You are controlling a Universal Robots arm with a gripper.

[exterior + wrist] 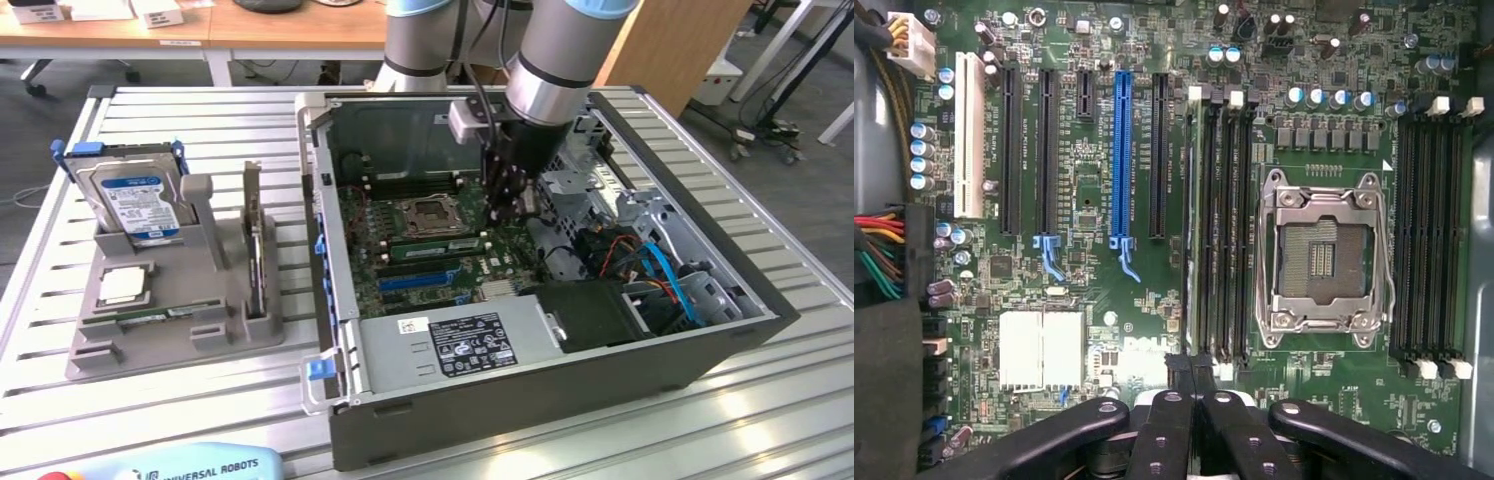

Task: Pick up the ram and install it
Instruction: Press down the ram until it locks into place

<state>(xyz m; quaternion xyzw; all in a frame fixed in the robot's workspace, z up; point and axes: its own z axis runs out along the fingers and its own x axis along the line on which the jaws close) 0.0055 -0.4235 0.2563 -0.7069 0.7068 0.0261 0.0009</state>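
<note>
The ram (1192, 220) is a thin green stick standing edge-on in the memory slot nearest the blue card slot, beside the empty processor socket (1322, 258). In the exterior view the ram (430, 243) shows as a green strip on the motherboard inside the open computer case (534, 400). My gripper (1191, 362) is shut, its black fingertips pressed together right over one end of the stick; I cannot tell whether they touch it. In the exterior view my gripper (503, 222) reaches straight down into the case, next to the socket.
On the exterior view's left, a grey tray (174, 335) holds a blue-labelled hard drive (134, 200), a small silver processor chip (123, 285) and another green stick (160, 316). The power supply (461, 345) and coloured cables (654, 270) crowd the case around the board.
</note>
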